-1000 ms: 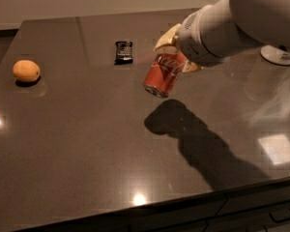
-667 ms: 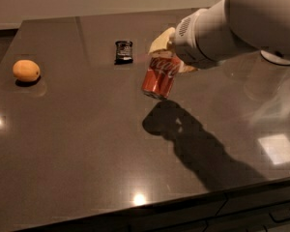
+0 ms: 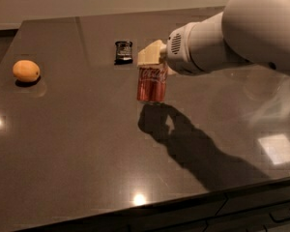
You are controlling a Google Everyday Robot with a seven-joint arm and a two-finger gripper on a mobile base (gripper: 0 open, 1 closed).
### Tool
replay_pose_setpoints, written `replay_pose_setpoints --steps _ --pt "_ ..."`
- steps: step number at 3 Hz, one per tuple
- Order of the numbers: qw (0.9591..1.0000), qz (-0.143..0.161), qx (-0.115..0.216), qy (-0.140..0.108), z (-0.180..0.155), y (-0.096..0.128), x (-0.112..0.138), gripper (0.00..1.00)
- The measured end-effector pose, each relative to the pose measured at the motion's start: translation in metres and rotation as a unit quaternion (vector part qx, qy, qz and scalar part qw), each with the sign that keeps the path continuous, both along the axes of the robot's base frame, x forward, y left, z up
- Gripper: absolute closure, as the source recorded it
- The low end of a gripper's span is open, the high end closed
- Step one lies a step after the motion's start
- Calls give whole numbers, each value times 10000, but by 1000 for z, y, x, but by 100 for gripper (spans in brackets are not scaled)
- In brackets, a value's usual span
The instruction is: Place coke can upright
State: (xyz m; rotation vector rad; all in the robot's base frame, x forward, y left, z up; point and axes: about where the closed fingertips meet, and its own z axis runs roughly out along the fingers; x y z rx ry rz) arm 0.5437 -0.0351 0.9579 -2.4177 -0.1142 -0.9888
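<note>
The red coke can [image 3: 152, 84] with white script hangs nearly upright above the dark table [image 3: 77, 149], its top gripped from the right. My gripper [image 3: 153, 61] has cream fingers [image 3: 149, 55] shut on the can's top end. The white arm reaches in from the upper right. The can's shadow lies on the table just below and to the right of it. Whether the can's base touches the table cannot be told.
An orange fruit [image 3: 26, 71] sits at the left of the table. A small dark wrapped snack bar [image 3: 123, 51] lies at the back, behind the can. The table's front edge runs along the bottom, with drawers [image 3: 261, 211] below.
The can has swung from tilted to nearly upright and moved slightly left and lower, held in my gripper. The fruit and the snack bar have not moved.
</note>
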Motion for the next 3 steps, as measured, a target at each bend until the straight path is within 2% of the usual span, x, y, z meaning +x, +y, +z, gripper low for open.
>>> replay_pose_setpoints --steps 1,2,3 --pt "9984 504 55 -249 -4 10 -1 100" --pt "9937 1022 178 -423 -10 20 -4 100" --pt "9856 1530 340 -632 -17 29 -9 100"
